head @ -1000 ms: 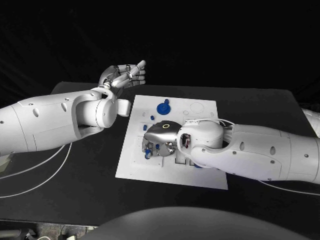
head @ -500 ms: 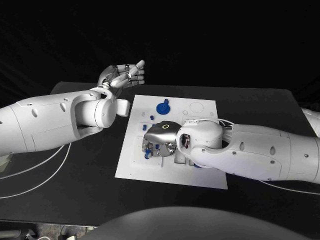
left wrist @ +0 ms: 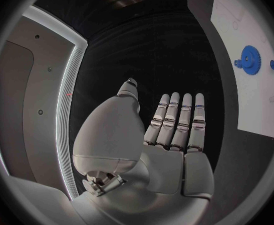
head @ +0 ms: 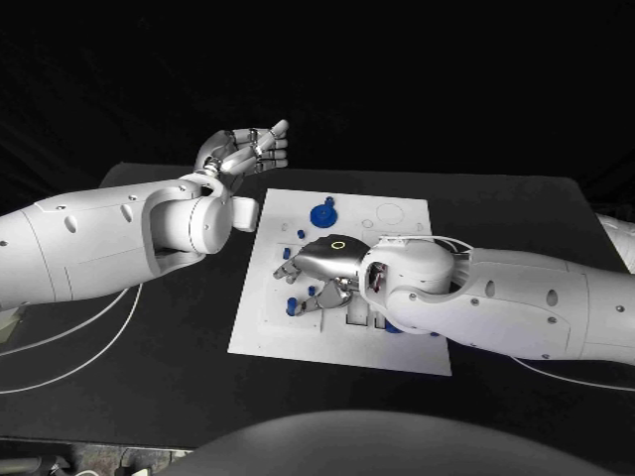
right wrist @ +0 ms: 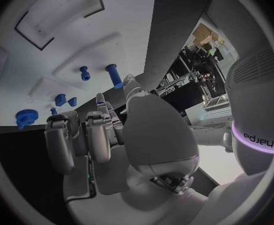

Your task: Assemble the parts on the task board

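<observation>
Task board point(head: 404, 342) sits mid tabletop point(head: 146, 377); blue gear point(head: 323, 211) near its far edge, small blue pegs point(right wrist: 113, 75) on it. Right hand point(head: 322, 266) over board centre, fingers point(right wrist: 58, 140) spread, holding nothing. "sharpa" legible on robot body, right wrist view. Left hand point(head: 243, 149) raised beyond the board's far-left corner, fingers point(left wrist: 181, 120) straight, side by side, empty.

The right robot hand point(head: 322, 270) and its arm cover the task board point(head: 411, 213) from centre out toward 4 o'clock. A blue gear point(head: 322, 211) stands at the board's 11 o'clock. The left robot hand point(head: 243, 149) hangs beyond the bench point(head: 175, 337) edge at 11 o'clock, its arm blocking the 9 o'clock side.
</observation>
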Available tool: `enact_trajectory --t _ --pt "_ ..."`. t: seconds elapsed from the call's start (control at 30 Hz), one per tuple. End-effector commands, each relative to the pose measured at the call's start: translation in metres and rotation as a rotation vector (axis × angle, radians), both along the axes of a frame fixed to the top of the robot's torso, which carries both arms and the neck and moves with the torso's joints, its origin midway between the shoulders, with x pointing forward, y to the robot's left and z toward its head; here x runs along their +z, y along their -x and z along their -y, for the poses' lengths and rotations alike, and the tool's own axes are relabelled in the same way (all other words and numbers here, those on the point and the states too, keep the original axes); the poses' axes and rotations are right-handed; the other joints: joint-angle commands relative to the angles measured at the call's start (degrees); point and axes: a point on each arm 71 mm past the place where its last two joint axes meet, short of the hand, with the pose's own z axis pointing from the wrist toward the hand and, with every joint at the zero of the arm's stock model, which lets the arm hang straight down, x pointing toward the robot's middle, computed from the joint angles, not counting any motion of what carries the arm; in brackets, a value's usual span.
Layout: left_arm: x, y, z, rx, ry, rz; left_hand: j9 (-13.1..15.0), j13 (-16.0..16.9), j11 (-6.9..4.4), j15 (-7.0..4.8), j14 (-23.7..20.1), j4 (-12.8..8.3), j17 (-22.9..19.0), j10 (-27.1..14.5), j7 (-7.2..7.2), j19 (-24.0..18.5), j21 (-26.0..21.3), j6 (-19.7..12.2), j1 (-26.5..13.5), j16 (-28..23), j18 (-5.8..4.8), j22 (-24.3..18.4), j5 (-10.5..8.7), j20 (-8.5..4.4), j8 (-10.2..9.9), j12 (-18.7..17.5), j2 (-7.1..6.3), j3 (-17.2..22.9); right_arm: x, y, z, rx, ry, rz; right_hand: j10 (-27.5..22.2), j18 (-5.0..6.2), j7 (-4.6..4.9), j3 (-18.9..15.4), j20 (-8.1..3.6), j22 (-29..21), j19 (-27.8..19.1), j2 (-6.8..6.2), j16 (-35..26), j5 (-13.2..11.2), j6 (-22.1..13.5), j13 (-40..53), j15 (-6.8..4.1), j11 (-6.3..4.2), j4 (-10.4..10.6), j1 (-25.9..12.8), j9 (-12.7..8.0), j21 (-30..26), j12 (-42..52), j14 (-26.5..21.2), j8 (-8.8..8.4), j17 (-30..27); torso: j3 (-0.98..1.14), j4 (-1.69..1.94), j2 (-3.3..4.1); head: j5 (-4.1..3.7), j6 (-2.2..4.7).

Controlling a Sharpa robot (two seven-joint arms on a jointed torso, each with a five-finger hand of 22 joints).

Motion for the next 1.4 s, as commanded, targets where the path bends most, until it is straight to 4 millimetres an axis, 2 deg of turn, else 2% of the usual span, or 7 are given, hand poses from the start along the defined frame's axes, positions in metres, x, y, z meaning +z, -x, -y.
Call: enact_trajectory --t 0.03,0.3,0.57,0.77,0.9,1.07,1.4 --pt "0.001 0.000 0.003 -0.020 0.013 0.005 -0.07 -0.03 -0.02 -0.11 -0.37 -0.05 -0.20 -0.30 1.20 0.26 -0.33 -0.31 -0.01 0.31 -0.11 -0.18 0.28 -0.02 0.26 0.39 0.48 0.40 0.011 -0.006 0.012 -0.122 -0.202 -0.115 0.89 -0.39 0.52 -0.31 0.76 15.05 6.00 0.62 0.24 -0.27 2.58 0.16 0.87 0.61 -0.21 -0.20 0.39 0.26 0.66 5.98 0.77 15.08 -0.05 -0.02 -0.04 0.02 0.09" --pt "0.000 -0.001 0.005 -0.023 0.014 0.004 -0.07 -0.03 -0.02 -0.11 -0.37 -0.05 -0.20 -0.30 1.20 0.26 -0.33 -0.31 -0.01 0.31 -0.11 -0.18 0.28 -0.02 0.26 0.39 0.48 0.40 0.035 -0.016 0.067 -0.340 -0.356 -0.307 7.20 -0.39 1.30 -0.50 2.47 15.05 6.00 3.06 0.24 -0.13 7.67 0.92 2.75 1.34 -0.56 -0.01 1.20 0.26 4.28 5.98 2.39 15.08 -0.15 -0.16 -0.06 -1.01 0.56" --pt "-0.001 -0.003 0.008 -0.026 0.012 0.004 -0.07 -0.03 -0.02 -0.11 -0.37 -0.05 -0.20 -0.30 1.20 0.26 -0.33 -0.31 -0.01 0.31 -0.11 -0.18 0.28 -0.02 0.26 0.39 0.48 0.40 0.052 -0.008 0.137 -0.533 -0.314 -0.420 17.85 -0.39 -0.81 -2.45 0.39 15.05 6.00 5.31 0.24 1.92 7.59 6.46 -0.22 -2.16 1.61 -3.95 1.04 0.26 14.33 5.98 1.75 15.08 -0.37 -0.45 -0.43 -4.49 0.47" --pt "-0.003 -0.003 0.010 -0.030 0.013 0.001 -0.07 -0.03 -0.02 -0.11 -0.37 -0.05 -0.20 -0.30 1.20 0.26 -0.33 -0.31 -0.01 0.31 -0.11 -0.18 0.28 -0.02 0.26 0.39 0.48 0.40 0.046 0.003 0.162 -0.611 -0.219 -0.498 5.60 -0.39 -1.33 -5.14 -0.68 15.05 6.00 8.20 0.24 5.60 5.37 36.69 -1.26 -2.38 2.39 -8.76 1.26 0.26 47.02 5.98 2.00 15.08 -0.30 -0.71 -0.48 -6.30 0.64" --pt "-0.003 -0.003 0.011 -0.031 0.013 -0.001 -0.07 -0.03 -0.02 -0.11 -0.37 -0.05 -0.20 -0.30 1.20 0.26 -0.33 -0.31 -0.01 0.31 -0.11 -0.18 0.28 -0.02 0.26 0.39 0.48 0.40 0.040 0.009 0.172 -0.662 -0.174 -0.540 22.19 -0.39 -1.00 -7.77 -0.40 15.05 6.00 8.77 0.24 7.43 5.64 72.07 -0.57 -2.40 2.16 -11.24 3.63 0.26 77.57 5.98 6.00 15.08 -0.34 -0.66 -0.52 -7.50 0.56" --pt "-0.004 -0.002 0.010 -0.029 0.013 -0.003 -0.07 -0.03 -0.02 -0.11 -0.37 -0.05 -0.20 -0.30 1.20 0.26 -0.33 -0.31 -0.01 0.31 -0.11 -0.18 0.28 -0.02 0.27 0.39 0.48 0.39 0.034 0.015 0.183 -0.732 -0.135 -0.593 40.08 -0.39 -0.80 -10.41 0.05 15.05 6.00 8.55 0.24 9.88 3.11 85.85 -0.21 -1.92 2.23 -14.20 6.41 0.26 85.88 5.98 9.64 15.08 -0.37 -0.71 -0.49 -8.14 0.58" --pt "-0.004 -0.001 0.010 -0.028 0.012 -0.005 -0.07 -0.03 -0.02 -0.11 -0.39 -0.05 -0.30 -0.33 1.20 0.27 -0.32 -0.34 -0.04 0.39 -0.11 -0.27 0.29 -0.02 0.30 0.45 0.49 0.37 0.023 0.023 0.196 -0.837 -0.057 -0.660 40.79 -0.39 -0.77 -14.64 0.23 15.05 6.00 8.29 0.24 12.75 -1.75 86.28 -0.02 -1.68 2.15 -18.02 12.97 0.26 86.07 5.98 17.75 15.08 -0.39 -0.65 -0.54 -8.74 0.11"
